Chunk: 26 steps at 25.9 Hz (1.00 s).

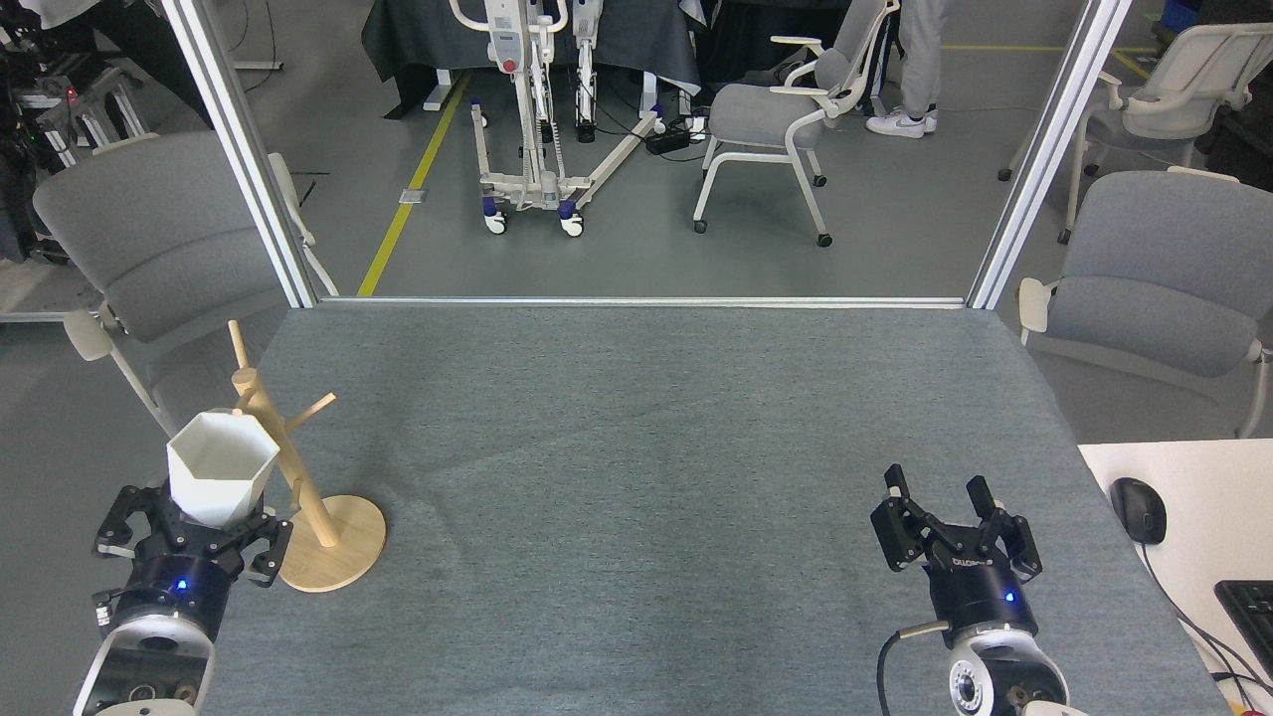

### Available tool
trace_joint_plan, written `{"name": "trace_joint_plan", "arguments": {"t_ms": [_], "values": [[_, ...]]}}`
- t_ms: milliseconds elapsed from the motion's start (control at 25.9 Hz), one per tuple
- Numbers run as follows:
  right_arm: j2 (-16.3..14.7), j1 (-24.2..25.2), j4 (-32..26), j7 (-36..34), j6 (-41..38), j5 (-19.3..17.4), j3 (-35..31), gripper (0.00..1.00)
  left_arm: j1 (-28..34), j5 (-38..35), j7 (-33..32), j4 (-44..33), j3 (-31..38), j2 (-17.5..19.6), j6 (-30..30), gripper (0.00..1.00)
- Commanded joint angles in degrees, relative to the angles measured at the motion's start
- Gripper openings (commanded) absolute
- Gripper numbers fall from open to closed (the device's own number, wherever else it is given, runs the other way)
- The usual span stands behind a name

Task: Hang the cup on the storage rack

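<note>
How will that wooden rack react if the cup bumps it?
The storage rack probably tips or slides easily: a slim tall pole on a small round base, apparently unfastened. The cup in the left claw already overlaps its pole in view.
</note>
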Motion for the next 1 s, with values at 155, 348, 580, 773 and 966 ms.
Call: {"name": "trace_joint_plan", "arguments": {"t_ms": [155, 348, 580, 773, 966], "values": [[0.35, -0.23, -0.06, -0.08, -0.04, -0.04, -0.06, 1.00, 0.02, -0.38, 0.11, 1.60, -0.80, -0.20, 0.33, 0.77], [0.18, -0.23, 0.03, -0.08, 0.05, 0.05, -0.06, 1.00, 0.90, -0.12, 0.99, 2.75, -0.89, -0.82, 2.18, 0.98], [0.53, -0.14, 0.03, -0.08, 0.05, -0.04, -0.06, 1.00, 3.45, 0.23, 1.16, 3.10, -0.89, -1.43, 2.09, 0.98], [0.44, -0.23, 0.03, 0.00, 0.05, -0.04, -0.06, 1.00, 6.61, 0.32, 3.18, 3.62, -0.89, -1.52, 1.92, 0.98], [0.35, -0.23, 0.03, 0.00, 0.14, -0.04, -0.06, 1.00, 8.90, 0.58, 6.78, 5.21, -1.06, -3.63, 1.83, 0.98]]}}
